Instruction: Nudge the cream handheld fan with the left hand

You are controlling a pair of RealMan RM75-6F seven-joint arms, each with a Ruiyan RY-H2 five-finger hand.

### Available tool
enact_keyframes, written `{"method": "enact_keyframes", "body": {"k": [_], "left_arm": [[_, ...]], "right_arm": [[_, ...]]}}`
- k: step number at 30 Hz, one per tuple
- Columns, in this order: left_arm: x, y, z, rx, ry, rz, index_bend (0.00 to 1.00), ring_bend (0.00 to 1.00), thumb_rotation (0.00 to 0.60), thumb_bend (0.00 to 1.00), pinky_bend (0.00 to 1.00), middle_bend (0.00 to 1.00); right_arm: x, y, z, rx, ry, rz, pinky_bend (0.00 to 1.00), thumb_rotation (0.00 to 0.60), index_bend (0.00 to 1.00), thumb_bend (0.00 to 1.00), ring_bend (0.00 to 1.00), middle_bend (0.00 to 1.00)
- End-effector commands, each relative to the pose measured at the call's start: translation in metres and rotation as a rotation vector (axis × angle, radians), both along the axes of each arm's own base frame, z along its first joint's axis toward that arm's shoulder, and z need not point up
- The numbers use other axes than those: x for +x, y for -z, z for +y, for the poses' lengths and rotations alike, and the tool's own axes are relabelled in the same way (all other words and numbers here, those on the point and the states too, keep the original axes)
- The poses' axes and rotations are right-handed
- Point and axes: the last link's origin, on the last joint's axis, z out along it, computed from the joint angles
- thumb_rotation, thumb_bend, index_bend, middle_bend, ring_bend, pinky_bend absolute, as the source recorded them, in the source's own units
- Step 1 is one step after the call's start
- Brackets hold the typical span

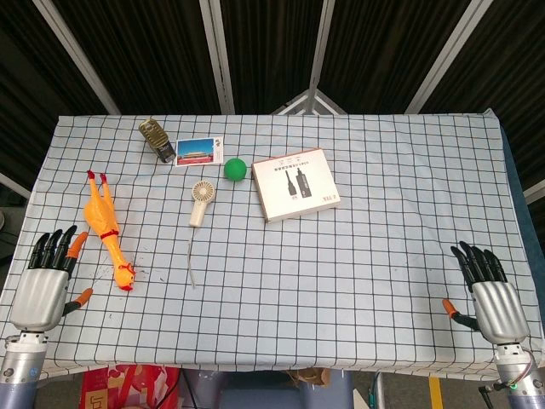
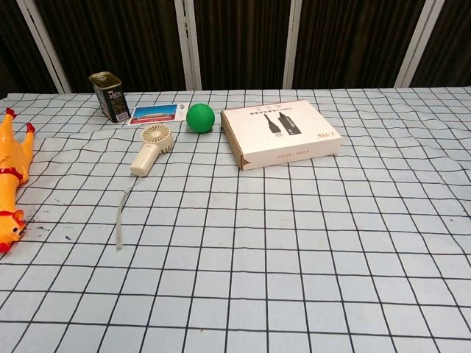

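The cream handheld fan (image 1: 201, 202) lies flat on the checked tablecloth left of centre, round head away from me, handle toward me, with a thin strap (image 1: 191, 262) trailing toward the front edge. The chest view shows the fan (image 2: 150, 148) at upper left. My left hand (image 1: 47, 279) rests at the table's front left corner, fingers apart and holding nothing, well left of and nearer than the fan. At the front right corner my right hand (image 1: 491, 294) lies the same way, empty. Neither hand appears in the chest view.
A yellow rubber chicken (image 1: 106, 228) lies between my left hand and the fan. Behind the fan are a green ball (image 1: 236, 169), a postcard (image 1: 198, 151) and a small can (image 1: 156, 137). A flat product box (image 1: 295, 184) sits right of the ball.
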Motion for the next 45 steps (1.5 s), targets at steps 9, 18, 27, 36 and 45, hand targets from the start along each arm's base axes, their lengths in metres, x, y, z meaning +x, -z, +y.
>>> {"method": "enact_keyframes", "body": {"k": [9, 18, 27, 36, 45], "left_arm": [[0.006, 0.006, 0.006, -0.026, -0.014, 0.022, 0.0, 0.12, 0.6, 0.18, 0.18, 0.28], [0.051, 0.043, 0.075, -0.146, -0.04, 0.084, 0.0, 0.68, 0.6, 0.68, 0.68, 0.88], [0.092, 0.096, 0.133, -0.254, -0.097, 0.23, 0.03, 0.72, 0.6, 0.88, 0.71, 0.92], [0.116, 0.13, 0.161, -0.247, -0.123, 0.298, 0.13, 0.73, 0.6, 0.89, 0.72, 0.93], [0.123, 0.156, 0.174, -0.255, -0.155, 0.314, 0.14, 0.73, 0.6, 0.89, 0.72, 0.93]], "right_arm": [[0.001, 0.0, 0.001, 0.004, -0.003, -0.009, 0.04, 0.6, 0.0, 0.29, 0.0, 0.0], [0.001, 0.001, 0.0, 0.013, 0.005, -0.009, 0.04, 0.6, 0.0, 0.29, 0.0, 0.0], [0.001, -0.001, 0.0, 0.017, 0.011, -0.023, 0.04, 0.6, 0.0, 0.29, 0.0, 0.0], [0.001, -0.002, 0.0, 0.021, 0.007, -0.039, 0.04, 0.6, 0.0, 0.29, 0.0, 0.0], [0.001, -0.004, 0.0, 0.021, 0.01, -0.051, 0.04, 0.6, 0.0, 0.29, 0.0, 0.0]]}}
